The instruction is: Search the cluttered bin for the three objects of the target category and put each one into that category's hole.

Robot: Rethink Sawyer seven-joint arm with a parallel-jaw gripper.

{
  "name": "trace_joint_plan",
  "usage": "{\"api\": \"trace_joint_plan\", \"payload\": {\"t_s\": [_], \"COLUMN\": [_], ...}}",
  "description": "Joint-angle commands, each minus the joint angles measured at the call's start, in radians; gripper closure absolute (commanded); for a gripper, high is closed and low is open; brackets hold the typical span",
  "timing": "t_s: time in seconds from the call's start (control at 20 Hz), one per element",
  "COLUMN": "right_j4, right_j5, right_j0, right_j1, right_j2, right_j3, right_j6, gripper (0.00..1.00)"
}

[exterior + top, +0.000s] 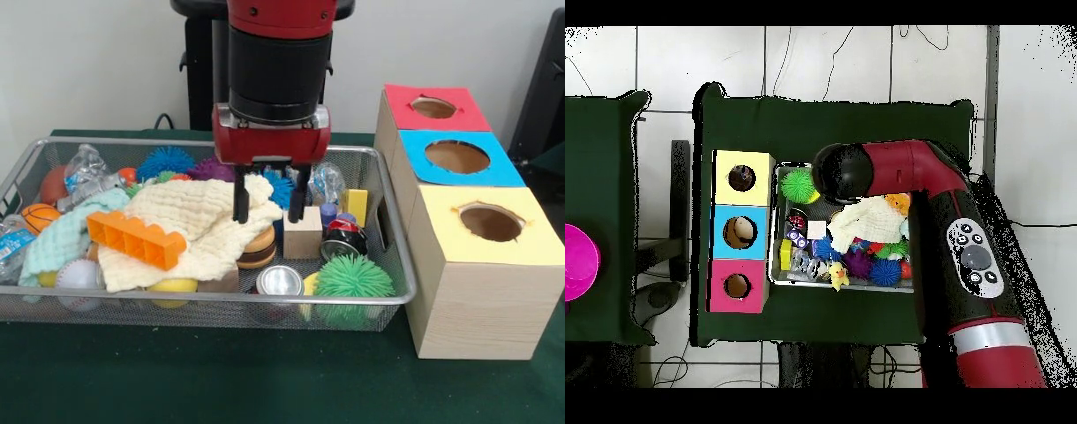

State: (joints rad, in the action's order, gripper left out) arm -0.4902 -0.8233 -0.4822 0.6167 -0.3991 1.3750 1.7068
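Observation:
The wire mesh bin (177, 300) stands on the green table, full of clutter; it also shows in the overhead view (845, 287). My gripper (270, 208) hangs open inside it over the right edge of the cream waffle cloth (190, 221), with one fingertip (240, 212) against the cloth. It holds nothing. No busy-print pieces show in either view. The yellow-topped hole (491, 223) is in the nearest wooden box, right of the bin, and shows in the overhead view (743, 178). In the overhead view the arm's wrist (845, 175) hides the gripper.
In the bin lie an orange block (137, 238), a mint-green cloth (62, 238), a green spiky ball (353, 278), a wooden cube (303, 234), a can (280, 281) and small balls. Blue-topped (456, 156) and red-topped (433, 108) holes sit behind the yellow one.

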Motion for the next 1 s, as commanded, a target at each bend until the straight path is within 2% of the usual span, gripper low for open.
{"api": "trace_joint_plan", "payload": {"t_s": [0.05,0.5,0.7,1.0], "right_j4": [-0.053,-0.152,-0.210,-0.276], "right_j5": [-0.078,0.013,0.058,0.091], "right_j0": [-0.086,-0.232,-0.280,-0.306], "right_j1": [0.032,0.025,-0.016,-0.091], "right_j2": [-0.021,-0.035,-0.034,-0.018], "right_j3": [0.052,0.108,0.132,0.158], "right_j6": [-0.254,-0.375,-0.373,-0.280], "gripper": [0.00,0.00,0.00,0.00]}}
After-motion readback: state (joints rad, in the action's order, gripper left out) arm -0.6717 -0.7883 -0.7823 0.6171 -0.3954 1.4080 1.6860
